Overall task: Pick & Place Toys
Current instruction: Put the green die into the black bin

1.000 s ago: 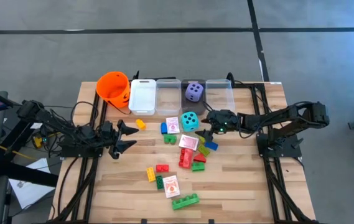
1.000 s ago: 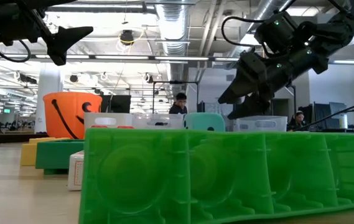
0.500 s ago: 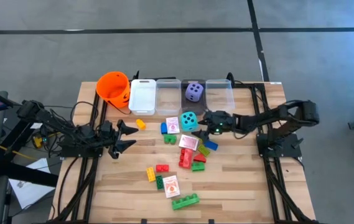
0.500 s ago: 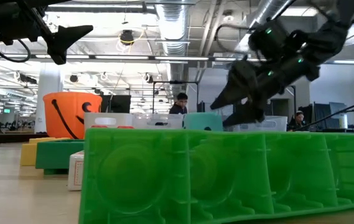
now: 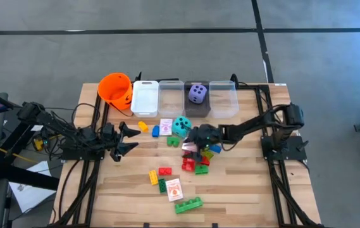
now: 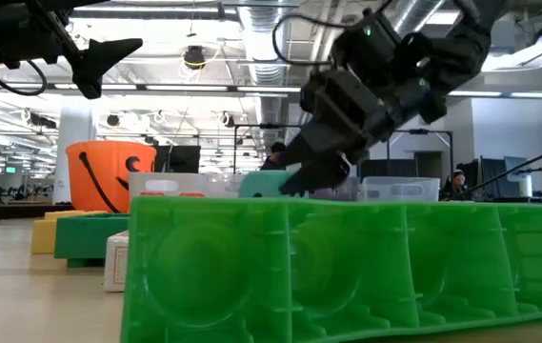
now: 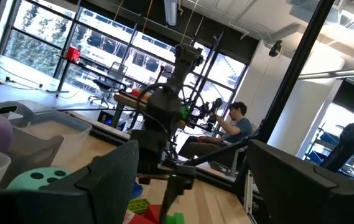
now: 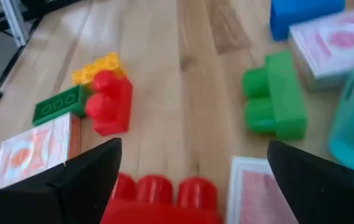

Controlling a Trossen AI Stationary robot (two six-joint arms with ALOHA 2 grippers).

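The right gripper [image 5: 192,135], released, is advancing into the toy pile beside the teal die [image 5: 181,126], apparently nudging it aside. The left gripper [image 5: 129,139] is waiting released; nothing grasped.

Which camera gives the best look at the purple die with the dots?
The high view: the purple die shows whole, sitting in a dark grey bin at the table's far edge. The left wrist view catches part of it at the picture's edge. The low and right wrist views don't show it.

The teal die [image 5: 181,125] has black dots, the purple die [image 5: 197,93] too; the bucket [image 5: 115,89] is orange.
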